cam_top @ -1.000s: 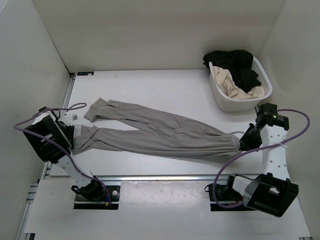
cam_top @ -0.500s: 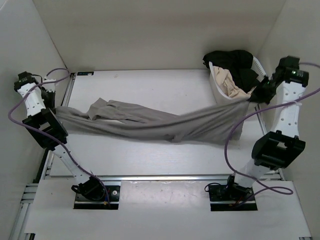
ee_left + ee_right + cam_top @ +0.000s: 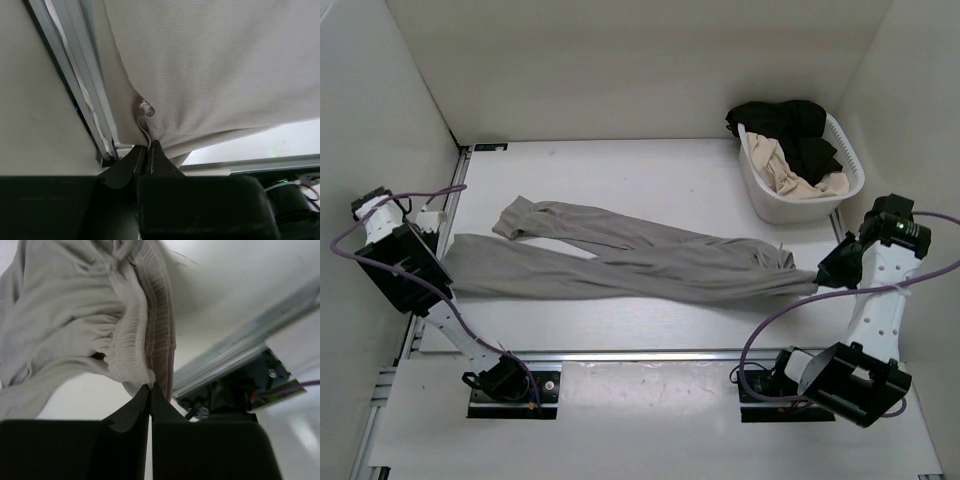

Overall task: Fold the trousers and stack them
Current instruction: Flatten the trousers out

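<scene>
now the trousers (image 3: 620, 262) lie stretched long across the white table (image 3: 650, 180), from its left edge to its right edge. the top view shows the whole pair. one leg runs out to the left arm. the other leg lies loose a bit farther back, and its end touches no arm. the top view does not show the fingers well, but the wrist views do. the left gripper (image 3: 149, 150) has its two dark fingers pressed tight together on a bunched bit of grey cloth at the leg end, right beside a metal rail (image 3: 75, 75) at the table's edge. the right gripper (image 3: 150, 390) is pinched closed on the crinkly waistband (image 3: 150, 305), and the cloth bunches in folds around it. the wrist views miss the white basket (image 3: 790, 208), which sits at the back right of the table. it holds a black garment (image 3: 785, 120) and a beige garment (image 3: 780, 168), and it sits apart from the trousers.
</scene>
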You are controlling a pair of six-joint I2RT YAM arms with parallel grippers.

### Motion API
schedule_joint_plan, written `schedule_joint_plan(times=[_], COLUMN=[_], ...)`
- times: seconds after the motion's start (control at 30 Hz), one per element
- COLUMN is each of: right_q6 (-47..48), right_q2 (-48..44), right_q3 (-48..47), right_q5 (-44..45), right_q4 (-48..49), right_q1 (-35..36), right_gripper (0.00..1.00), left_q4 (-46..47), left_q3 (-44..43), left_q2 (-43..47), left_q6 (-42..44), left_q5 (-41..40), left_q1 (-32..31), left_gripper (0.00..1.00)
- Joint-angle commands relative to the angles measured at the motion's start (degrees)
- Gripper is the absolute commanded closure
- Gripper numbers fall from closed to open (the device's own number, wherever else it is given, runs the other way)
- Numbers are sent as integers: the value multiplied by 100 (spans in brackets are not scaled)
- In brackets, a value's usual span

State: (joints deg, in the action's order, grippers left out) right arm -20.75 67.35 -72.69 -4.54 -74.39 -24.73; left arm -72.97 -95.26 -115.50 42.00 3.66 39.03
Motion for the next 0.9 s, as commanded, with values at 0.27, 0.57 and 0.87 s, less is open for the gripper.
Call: schedule_joint_plan(times=[0.27, 0.57, 0.87], right_q6=[-236, -307, -201], right_q2=[-1040, -978, -724], right_q3=[2176, 2408, 2409], right_q5=[307, 374, 146], right_q4=[521, 786, 900], right_q1=[-76, -76, -76], right_gripper=[100, 100, 100], left_q4=[906, 1092, 1513], left_q3=[1906, 2337, 739], left_q2=[1205, 1267, 1049], left_q6=[643, 775, -208], left_q5=[-543, -559, 680], left_q1=[237, 290, -570], left_gripper=[86, 8, 6])
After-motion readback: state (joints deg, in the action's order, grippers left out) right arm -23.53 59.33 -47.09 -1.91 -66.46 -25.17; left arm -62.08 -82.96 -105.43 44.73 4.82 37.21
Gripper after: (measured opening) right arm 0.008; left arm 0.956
